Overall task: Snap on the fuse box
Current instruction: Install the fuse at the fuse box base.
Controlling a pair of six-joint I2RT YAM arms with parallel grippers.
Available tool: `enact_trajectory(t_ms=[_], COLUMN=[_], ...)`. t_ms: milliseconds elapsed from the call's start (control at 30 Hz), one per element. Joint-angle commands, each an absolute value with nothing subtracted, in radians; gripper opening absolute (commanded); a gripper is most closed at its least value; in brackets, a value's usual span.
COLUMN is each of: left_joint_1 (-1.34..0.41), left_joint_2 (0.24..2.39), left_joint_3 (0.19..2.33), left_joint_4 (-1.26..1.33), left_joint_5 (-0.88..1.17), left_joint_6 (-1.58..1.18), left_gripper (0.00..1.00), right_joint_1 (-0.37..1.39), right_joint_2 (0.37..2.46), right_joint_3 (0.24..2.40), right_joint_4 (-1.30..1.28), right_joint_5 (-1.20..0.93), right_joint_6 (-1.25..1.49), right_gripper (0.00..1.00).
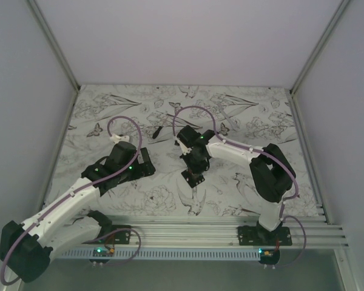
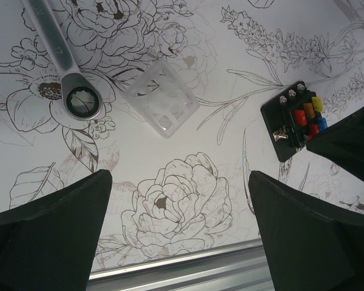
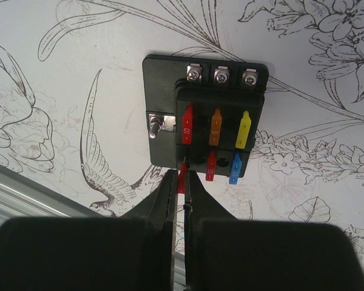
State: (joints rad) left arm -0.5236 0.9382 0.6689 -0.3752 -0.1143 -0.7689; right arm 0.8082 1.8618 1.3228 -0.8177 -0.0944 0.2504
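The right end effector point(image 3: 181, 182) is nearly closed, its two black fingers point(image 3: 164, 200) pinched on a small red blade fuse point(image 3: 182, 177). That fuse stands at the lower left slot of the black square plastic fuse box point(image 3: 206, 91), right at the box's near edge. The fuse box lies flat on the counter point(image 3: 79, 60), which has a white covering printed with black line drawings of flowers and birds.

The box's top face shows a row of three silver screws point(image 3: 221, 75) along its far edge. Below them stand a red, an orange and a yellow fuse side by side, and in the row nearer the fingers a red and a blue one. A small metal stud point(image 3: 156, 125) sticks out on the box's left side.

In the overhead view the right arm reaches in from its base to the middle of the counter, and the end effector points down over the box.

The left end effector point(image 2: 179, 182) is spread wide, with nothing between its fingers point(image 2: 54, 230), and it hovers above the counter well apart from the fuse box. In its wrist view the box sits to the right, partly behind the right arm's dark finger. A clear rectangular plastic cover point(image 2: 161, 97) lies on the print farther out. Beside that is a silver metal ratchet wrench point(image 2: 79, 100), apart from the cover. A silver aluminium rail point(image 2: 182, 270) runs along the near edge.
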Motion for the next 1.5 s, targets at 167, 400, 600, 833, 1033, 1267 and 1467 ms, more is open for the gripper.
enact_trajectory(t_ms=[167, 400, 600, 833, 1033, 1267, 1467], left_joint_1=[-0.515, -0.515, -0.515, -0.516, -0.516, -0.515, -0.515], left_joint_2=[0.942, 0.945, 0.95, 0.954, 0.95, 0.948, 0.948], left_joint_3=[0.69, 0.692, 0.696, 0.698, 0.698, 0.702, 0.699], left_joint_4=[-0.4, -0.4, -0.4, -0.4, -0.4, -0.4, -0.4], left_joint_5=[-0.115, -0.112, -0.106, -0.098, -0.089, -0.089, -0.09], left_joint_6=[-0.767, -0.769, -0.771, -0.775, -0.775, -0.779, -0.78], left_gripper=[1.0, 1.0, 1.0, 1.0, 1.0, 1.0, 1.0], right_joint_1=[0.803, 0.805, 0.829, 0.85, 0.858, 0.877, 0.884], right_joint_2=[1.885, 1.901, 1.941, 1.985, 1.95, 1.848, 1.777], right_joint_3=[1.354, 1.353, 1.375, 1.381, 1.384, 1.387, 1.319], right_joint_4=[-0.802, -0.813, -0.839, -0.857, -0.855, -0.821, -0.748], right_joint_5=[-0.064, -0.054, 0.012, 0.088, 0.117, 0.116, 0.107], right_joint_6=[0.275, 0.279, 0.287, 0.302, 0.307, 0.307, 0.317], right_gripper=[0.0, 0.0, 0.0, 0.0, 0.07, 0.25, 0.28])
